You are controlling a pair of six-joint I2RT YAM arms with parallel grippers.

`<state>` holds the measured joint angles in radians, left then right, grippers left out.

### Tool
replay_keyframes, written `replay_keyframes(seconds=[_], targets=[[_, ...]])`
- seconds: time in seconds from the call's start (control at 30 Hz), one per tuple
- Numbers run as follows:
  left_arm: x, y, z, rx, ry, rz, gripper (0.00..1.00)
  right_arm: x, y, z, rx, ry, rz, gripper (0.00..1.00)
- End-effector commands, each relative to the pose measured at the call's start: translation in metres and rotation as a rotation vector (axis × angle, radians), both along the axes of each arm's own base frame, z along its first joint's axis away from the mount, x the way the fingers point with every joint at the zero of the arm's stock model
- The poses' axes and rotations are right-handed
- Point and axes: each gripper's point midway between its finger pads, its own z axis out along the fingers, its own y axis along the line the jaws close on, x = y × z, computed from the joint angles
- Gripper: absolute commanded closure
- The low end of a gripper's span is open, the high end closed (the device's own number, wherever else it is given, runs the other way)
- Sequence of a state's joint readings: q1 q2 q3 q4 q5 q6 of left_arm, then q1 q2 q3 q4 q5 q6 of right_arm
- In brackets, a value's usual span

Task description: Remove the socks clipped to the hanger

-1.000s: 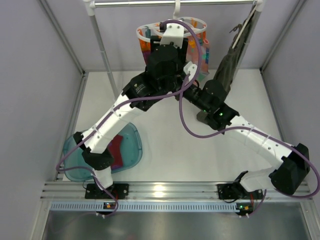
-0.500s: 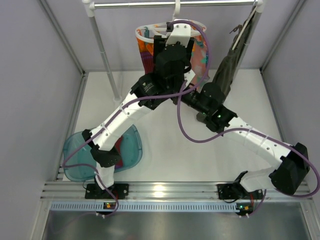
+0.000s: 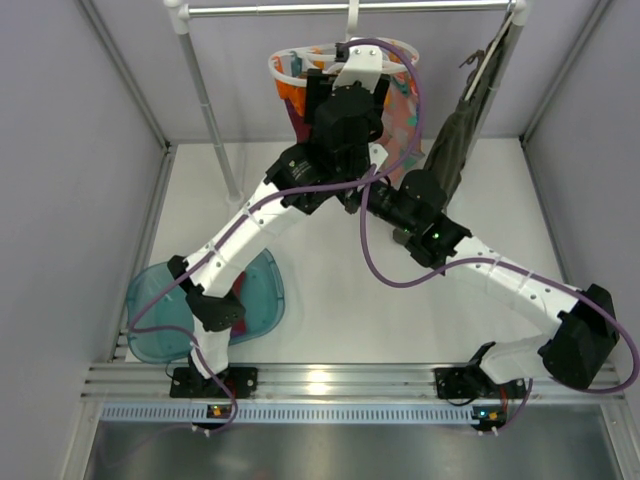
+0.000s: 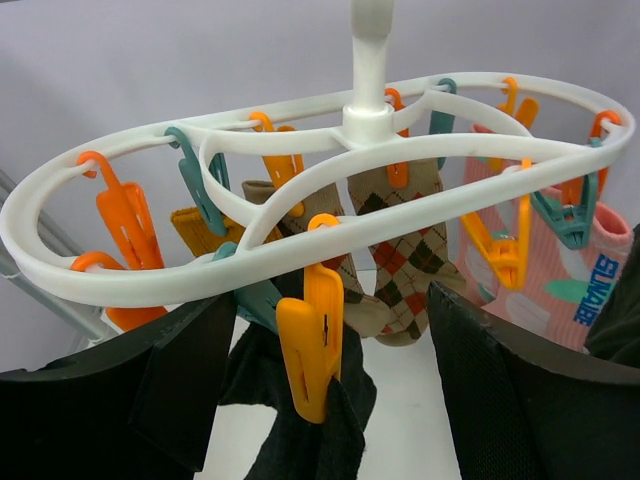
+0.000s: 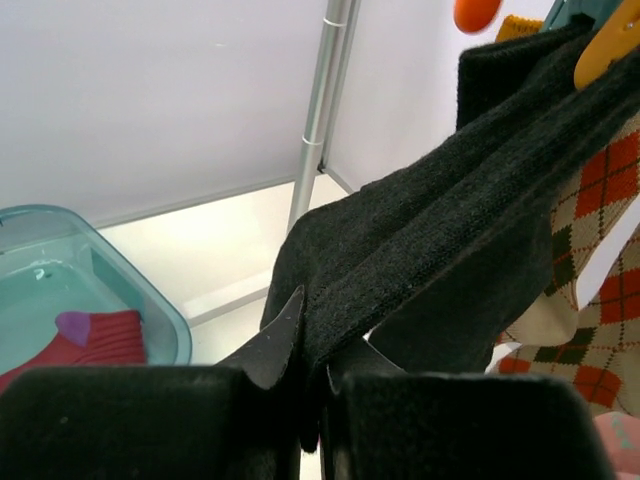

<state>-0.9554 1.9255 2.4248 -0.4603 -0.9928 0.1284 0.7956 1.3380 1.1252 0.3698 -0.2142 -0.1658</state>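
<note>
The white oval hanger (image 4: pixel 180 280) hangs from the rail with orange and teal clips; it also shows in the top view (image 3: pixel 290 70). An orange clip (image 4: pixel 315 340) on its near rim holds a black sock (image 4: pixel 300 440). My left gripper (image 4: pixel 330 400) is open, one finger on each side of that clip, not touching it. My right gripper (image 5: pixel 315 375) is shut on the lower part of the black sock (image 5: pixel 430 270), which is stretched up to the clip. Argyle socks (image 4: pixel 400 250) and a pink sock (image 4: pixel 570 290) hang further back.
A teal bin (image 3: pixel 160 320) at the front left holds a maroon sock (image 5: pixel 90 340). A dark olive garment (image 3: pixel 460 130) hangs on the rail to the right. The rack's upright pole (image 3: pixel 205 100) stands at the left. My arms cross under the hanger.
My left arm has shifted slightly, opening its gripper wider at the hanger's near rim. The right arm has shifted slightly and kept hold of the black sock.
</note>
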Motion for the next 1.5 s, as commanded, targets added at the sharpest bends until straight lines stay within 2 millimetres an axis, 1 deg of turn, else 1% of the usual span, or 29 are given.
replay_keyframes(seconds=[0.0,0.07,0.1,0.13,0.2,0.23,0.27,0.3,0.4,0.57,0.6,0.63,0.73,0.77,0.8,0.83,0.87,0.9,0.93,1.0,1.07,1.1,1.13,1.17,1.3,1.37,1.4,1.43,1.47], targets=[[0.012,-0.001,-0.021,0.022,0.026,0.033,0.19,-0.018,0.004,0.028,0.035,-0.097,0.043,1.0],[0.011,0.001,-0.023,0.017,0.03,0.036,0.2,-0.016,0.006,0.025,0.026,-0.094,0.044,1.0],[0.011,0.003,-0.028,0.025,0.039,0.044,0.2,-0.016,0.006,0.025,0.029,-0.093,0.044,1.0],[0.008,0.006,-0.025,0.011,0.035,0.042,0.21,-0.017,0.006,0.025,0.027,-0.092,0.049,1.0],[0.007,0.008,-0.026,-0.003,0.038,0.035,0.23,-0.016,0.005,0.024,0.025,-0.09,0.048,1.0],[0.008,0.008,-0.028,-0.009,0.042,0.02,0.31,-0.018,0.006,0.025,0.027,-0.092,0.052,1.0],[0.011,0.011,-0.028,-0.011,0.043,0.027,0.33,-0.019,0.006,0.025,0.027,-0.095,0.055,1.0],[0.014,0.015,-0.028,-0.011,0.043,0.038,0.33,-0.019,0.006,0.025,0.027,-0.096,0.058,1.0],[0.021,0.017,-0.028,-0.013,0.043,0.027,0.33,-0.023,0.008,0.024,0.02,-0.103,0.079,1.0],[0.025,0.013,-0.03,-0.004,0.044,0.013,0.36,-0.025,0.012,0.02,0.001,-0.11,0.106,1.0],[0.025,0.012,-0.03,-0.001,0.045,0.01,0.45,-0.027,0.013,0.018,-0.007,-0.111,0.117,1.0],[0.026,0.013,-0.029,-0.004,0.043,0.01,0.49,-0.029,0.013,0.018,-0.011,-0.116,0.129,1.0],[0.024,0.013,-0.026,-0.016,0.04,-0.008,0.52,-0.029,0.009,0.017,-0.011,-0.115,0.112,1.0],[0.024,0.012,-0.027,-0.016,0.043,-0.017,0.54,-0.027,0.009,0.014,-0.013,-0.111,0.106,1.0],[0.023,0.01,-0.026,-0.019,0.041,-0.031,0.58,-0.028,0.008,0.015,-0.009,-0.112,0.103,1.0],[0.02,0.012,-0.022,-0.037,0.037,-0.042,0.64,-0.028,0.007,0.012,-0.013,-0.107,0.099,1.0],[0.019,0.009,-0.024,-0.039,0.041,-0.06,0.71,-0.027,0.007,0.012,-0.014,-0.107,0.094,1.0],[0.018,0.005,-0.022,-0.051,0.042,-0.089,0.72,-0.027,0.007,0.011,-0.016,-0.104,0.093,1.0],[0.014,0.006,-0.018,-0.064,0.036,-0.108,0.72,-0.024,0.006,0.009,-0.019,-0.101,0.082,1.0],[0.012,0.004,-0.021,-0.071,0.044,-0.129,0.74,-0.024,0.005,0.008,-0.021,-0.101,0.08,1.0],[0.008,0.008,-0.016,-0.076,0.038,-0.133,0.8,-0.023,0.005,0.006,-0.028,-0.097,0.079,1.0],[0.008,0.009,-0.019,-0.071,0.044,-0.128,0.88,-0.02,0.005,0.005,-0.032,-0.093,0.073,1.0],[0.006,0.012,-0.018,-0.07,0.042,-0.12,0.97,-0.019,0.004,0.006,-0.034,-0.093,0.069,1.0],[0.005,0.014,-0.017,-0.072,0.041,-0.12,1.0,-0.019,0.004,0.005,-0.035,-0.092,0.067,1.0],[-0.001,0.014,-0.011,-0.117,0.036,-0.152,1.0,-0.009,-0.006,0.002,-0.038,-0.066,0.024,1.0],[-0.006,0.016,-0.004,-0.137,0.028,-0.166,1.0,-0.004,-0.013,-0.003,-0.04,-0.042,0.003,1.0],[-0.007,0.016,-0.001,-0.146,0.023,-0.174,1.0,-0.003,-0.02,-0.001,-0.033,-0.036,-0.009,1.0],[-0.009,0.015,-0.003,-0.145,0.028,-0.183,0.98,-0.004,-0.023,-0.009,-0.042,-0.021,-0.011,1.0],[-0.011,0.01,-0.004,-0.154,0.034,-0.219,0.58,-0.003,-0.027,-0.01,-0.039,-0.02,-0.018,1.0]])
